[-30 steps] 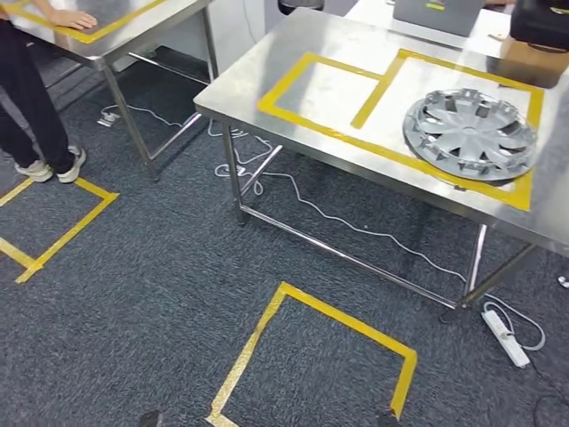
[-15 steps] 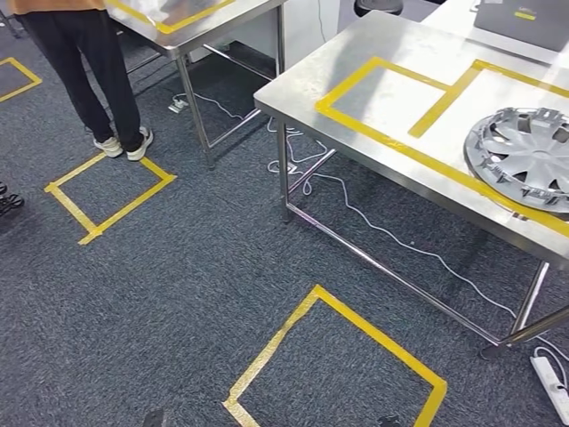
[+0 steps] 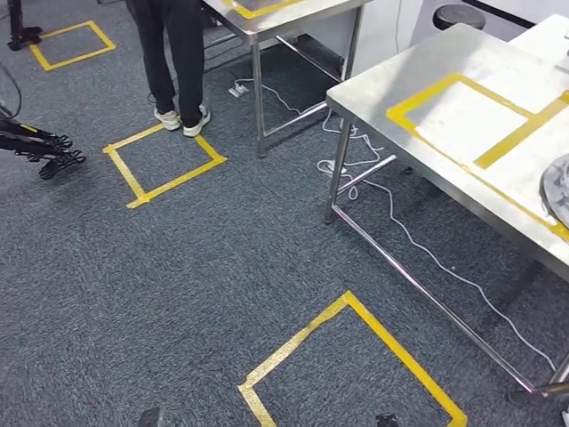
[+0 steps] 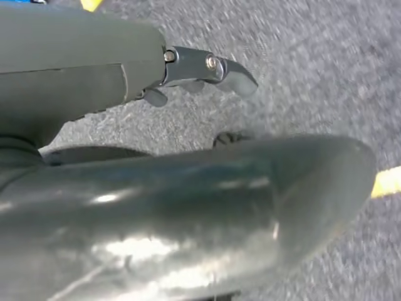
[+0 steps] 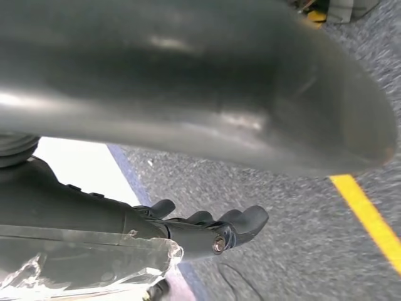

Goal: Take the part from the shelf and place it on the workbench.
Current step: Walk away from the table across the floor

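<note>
While hanging over carpet (image 3: pixel 201 267), left hand (image 4: pixel 208 69) empty, fingers straight, right hand (image 5: pixel 213 229) likewise.

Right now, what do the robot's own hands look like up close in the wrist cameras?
Left hand: smooth grey cover, thick glossy grey thumb, darker finger with small silver screws. Right hand: same grey cover and thumb, dark fingers with a silver screw, and crinkled clear plastic beside the fingers.

left hand (image 4: pixel 208 66): fingers extended, empty | right hand (image 5: pixel 213 229): fingers extended, empty
</note>
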`<act>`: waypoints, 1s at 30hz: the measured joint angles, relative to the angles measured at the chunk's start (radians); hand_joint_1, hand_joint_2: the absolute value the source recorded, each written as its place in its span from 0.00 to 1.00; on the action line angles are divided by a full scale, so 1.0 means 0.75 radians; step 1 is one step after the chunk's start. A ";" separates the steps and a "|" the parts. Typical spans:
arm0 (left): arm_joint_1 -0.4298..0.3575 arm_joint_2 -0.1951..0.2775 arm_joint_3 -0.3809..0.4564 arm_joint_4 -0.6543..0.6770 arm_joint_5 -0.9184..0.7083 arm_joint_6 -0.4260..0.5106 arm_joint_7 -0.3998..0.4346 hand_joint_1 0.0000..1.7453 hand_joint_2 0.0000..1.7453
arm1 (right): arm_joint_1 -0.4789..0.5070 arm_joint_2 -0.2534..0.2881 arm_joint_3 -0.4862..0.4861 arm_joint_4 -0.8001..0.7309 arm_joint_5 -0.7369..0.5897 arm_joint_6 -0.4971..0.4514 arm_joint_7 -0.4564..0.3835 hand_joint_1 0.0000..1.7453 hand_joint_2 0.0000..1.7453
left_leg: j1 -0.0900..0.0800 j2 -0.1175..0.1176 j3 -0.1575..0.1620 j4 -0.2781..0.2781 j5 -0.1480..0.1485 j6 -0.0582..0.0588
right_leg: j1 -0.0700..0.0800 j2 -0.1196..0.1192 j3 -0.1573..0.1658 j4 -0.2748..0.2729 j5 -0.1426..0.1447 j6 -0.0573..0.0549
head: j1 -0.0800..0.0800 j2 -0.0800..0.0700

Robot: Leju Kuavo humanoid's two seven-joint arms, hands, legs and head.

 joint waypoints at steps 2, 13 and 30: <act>-0.002 0.000 0.000 0.000 -0.001 -0.001 -0.002 0.00 0.00 | 0.005 0.000 -0.001 0.000 -0.005 0.000 -0.018 0.00 0.00 | 0.002 -0.033 -0.002 0.000 0.003 0.011 | -0.004 0.072 -0.075 0.165 -0.086 0.007 | 0.008 0.000; 0.006 0.005 0.001 0.000 0.003 0.000 -0.005 0.00 0.00 | 0.006 -0.001 -0.013 0.001 -0.005 -0.001 -0.032 0.00 0.00 | 0.009 -0.204 -0.025 0.005 0.024 -0.038 | -0.019 0.185 0.004 -0.050 0.055 -0.023 | 0.009 0.000; 0.004 0.008 0.001 0.000 -0.005 0.003 -0.009 0.00 0.00 | 0.004 -0.002 -0.014 0.001 0.015 0.017 -0.021 0.00 0.00 | -0.003 -0.002 0.001 0.001 -0.007 -0.008 | 0.000 -0.009 0.010 -0.018 0.007 -0.007 | -0.002 0.000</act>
